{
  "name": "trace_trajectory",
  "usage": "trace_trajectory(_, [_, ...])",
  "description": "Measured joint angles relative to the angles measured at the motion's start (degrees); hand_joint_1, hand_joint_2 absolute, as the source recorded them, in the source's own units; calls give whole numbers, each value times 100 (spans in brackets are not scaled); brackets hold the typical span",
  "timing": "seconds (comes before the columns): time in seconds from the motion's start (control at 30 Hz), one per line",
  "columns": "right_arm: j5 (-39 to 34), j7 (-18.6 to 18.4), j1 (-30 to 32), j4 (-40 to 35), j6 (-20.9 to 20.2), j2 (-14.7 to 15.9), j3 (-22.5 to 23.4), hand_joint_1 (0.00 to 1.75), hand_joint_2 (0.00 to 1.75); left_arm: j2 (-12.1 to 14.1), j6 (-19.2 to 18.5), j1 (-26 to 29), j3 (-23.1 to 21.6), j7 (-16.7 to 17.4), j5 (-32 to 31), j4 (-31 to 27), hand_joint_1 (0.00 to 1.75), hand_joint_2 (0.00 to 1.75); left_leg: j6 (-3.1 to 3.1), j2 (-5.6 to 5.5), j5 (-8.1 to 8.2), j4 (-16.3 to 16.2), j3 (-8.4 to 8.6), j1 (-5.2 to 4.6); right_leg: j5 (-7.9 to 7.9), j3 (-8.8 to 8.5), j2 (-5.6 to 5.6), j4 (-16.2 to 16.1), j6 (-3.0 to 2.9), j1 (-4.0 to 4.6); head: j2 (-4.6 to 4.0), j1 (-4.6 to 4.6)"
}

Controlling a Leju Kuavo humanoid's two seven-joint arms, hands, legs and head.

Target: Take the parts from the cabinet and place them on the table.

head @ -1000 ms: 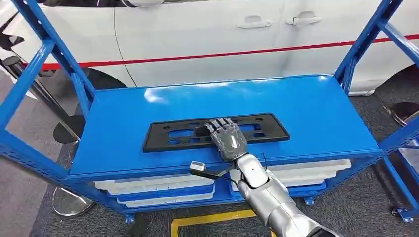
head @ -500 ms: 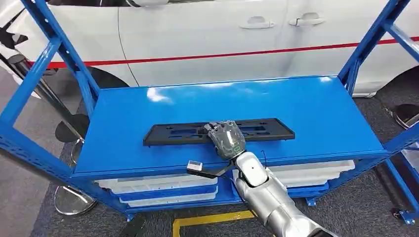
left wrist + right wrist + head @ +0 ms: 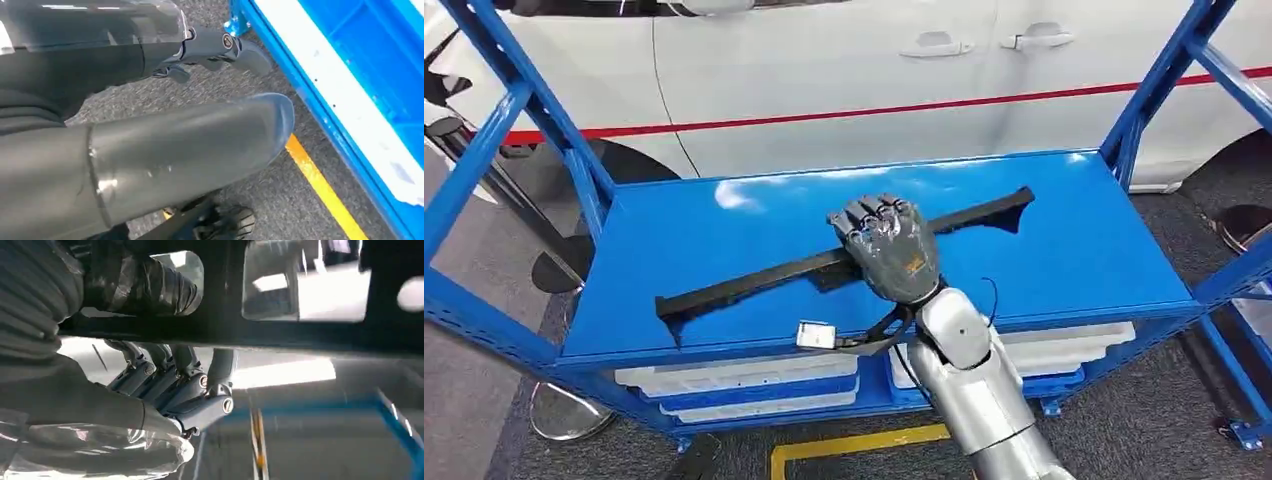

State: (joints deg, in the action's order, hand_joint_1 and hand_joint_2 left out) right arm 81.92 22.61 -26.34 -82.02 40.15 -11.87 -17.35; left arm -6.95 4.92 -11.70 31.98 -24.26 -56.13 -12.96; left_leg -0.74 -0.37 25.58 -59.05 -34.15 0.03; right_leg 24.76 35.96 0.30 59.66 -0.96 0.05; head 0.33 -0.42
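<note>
Black plastic, long and flat, the license plate bracket [image 3: 764, 277] hangs tilted above the blue shelf [image 3: 1064, 240] of the steel rack, seen nearly edge-on in the head view: its left end dips low toward the shelf's front edge, its right end rises toward the back. The right wrist view shows its face from close by, a dark frame pierced by large rectangular cut-outs and a small round hole near one end.

At the bracket's middle the right hand [image 3: 889, 247] grips it, fingers [image 3: 172, 390] curled over the far edge and the thick thumb pressed on the near side. A silver forearm runs down from the hand to the lower edge of the head view.

White trays [image 3: 744, 375] sit on the lower tier under the shelf. Behind the rack stands a white car [image 3: 844, 70] with a red stripe along its doors. A yellow floor line [image 3: 854, 445] crosses the grey carpet in front.

The left hand [image 3: 220, 47] hangs beside the rack's lower edge, holding nothing, fingers loosely bent; whether they are apart or closed I cannot tell.
</note>
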Motion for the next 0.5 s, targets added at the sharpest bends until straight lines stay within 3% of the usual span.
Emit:
trace_trajectory(0.07, [-192,569,179,-448,0,-142,164,175,175,-11,52,44,0,-17,50,0,0,0,-38,-10,-5,4,-3,-18,-9,-18,-3,-23,58,-16,0,2])
trace_trajectory(0.13, [-482,1292,314,-874,-2,-377,412,175,175,-41,92,61,7,-41,116,0,0,0,-125,13,-74,118,49,37,75,16,-3,83,119,-24,0,-2])
trace_trajectory(0.17, [-581,1437,340,-999,-2,-456,521,175,175,-41,109,57,17,-44,153,0,0,0,-159,14,-80,130,49,35,255,118,-4,307,133,-21,0,4])
trace_trajectory(0.23, [-693,1533,436,-1173,-4,-520,752,175,175,-50,135,51,48,-46,168,0,0,0,-187,13,-82,129,44,28,702,508,-2,1175,167,-41,0,2])
trace_trajectory(0.27, [-703,1568,502,-1242,-7,-548,869,175,175,-50,159,63,65,-44,181,0,0,0,-190,13,-80,120,36,26,839,715,-2,1592,183,-44,0,2])
trace_trajectory(0.3, [-701,1581,535,-1280,-7,-566,929,175,175,-52,181,78,77,-46,205,0,0,0,-189,13,-79,110,32,26,811,775,-4,1700,191,-45,0,0])
trace_trajectory(0.33, [-699,1594,546,-1312,-7,-588,961,175,175,-63,192,86,87,-50,219,0,0,0,-187,14,-72,96,31,26,691,720,-6,1583,193,-48,0,2])
trace_trajectory(0.43, [-690,1649,522,-1435,-7,-656,1040,175,175,-118,234,74,103,-125,236,0,0,0,-138,4,-27,27,32,27,26,-19,-15,184,158,-67,0,2])
trace_trajectory(0.47, [-690,1662,492,-1450,-7,-671,1049,175,175,-129,232,71,103,-155,236,0,0,0,-101,2,-3,-4,2,-15,129,-63,-14,59,140,-38,0,2])
trace_trajectory(0.5, [-686,1671,474,-1472,-7,-695,1055,175,175,-135,227,70,105,-175,238,0,0,175,-81,2,-6,-14,-7,-9,89,-55,-4,49,103,-38,0,-2])
